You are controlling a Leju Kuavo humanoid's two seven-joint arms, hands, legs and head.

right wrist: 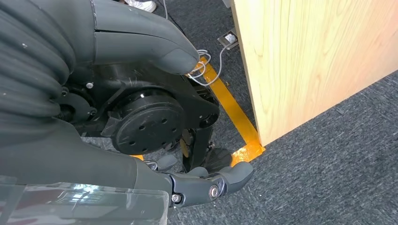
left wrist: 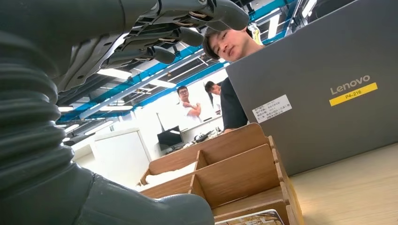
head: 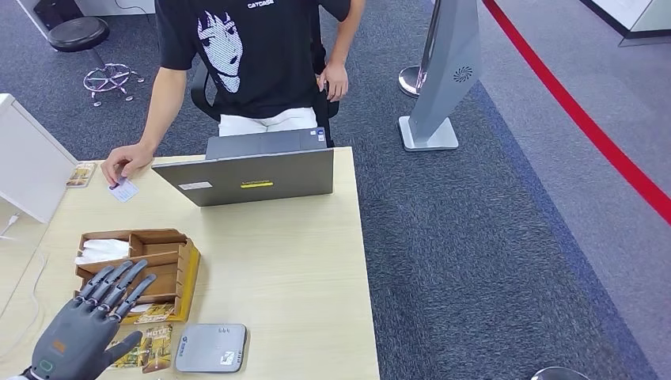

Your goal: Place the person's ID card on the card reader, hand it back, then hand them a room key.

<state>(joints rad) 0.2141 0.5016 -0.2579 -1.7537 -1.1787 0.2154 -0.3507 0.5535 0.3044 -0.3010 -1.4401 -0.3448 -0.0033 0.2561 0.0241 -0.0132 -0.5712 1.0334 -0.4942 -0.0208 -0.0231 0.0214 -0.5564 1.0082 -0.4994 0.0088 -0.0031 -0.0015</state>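
One robot hand, the left hand (head: 83,328), hovers in the head view over the near corner of the surface (head: 293,269), fingers (head: 119,285) spread and holding nothing, above the wooden organizer (head: 162,261). One ID card (head: 123,190) lies at the far edge under the person's hand (head: 125,162). One grey card reader (head: 210,347) sits near the front edge, and one open laptop (head: 253,176) stands beyond.

From the left wrist, the same fingers (left wrist: 187,35) stretch apart above the organizer (left wrist: 234,173), and the laptop's (left wrist: 324,89) label is readable.

From the right wrist, the right hand (right wrist: 206,185) hangs beside the surface's wooden side panel (right wrist: 305,61) above carpet, fingers loosely curled, empty.
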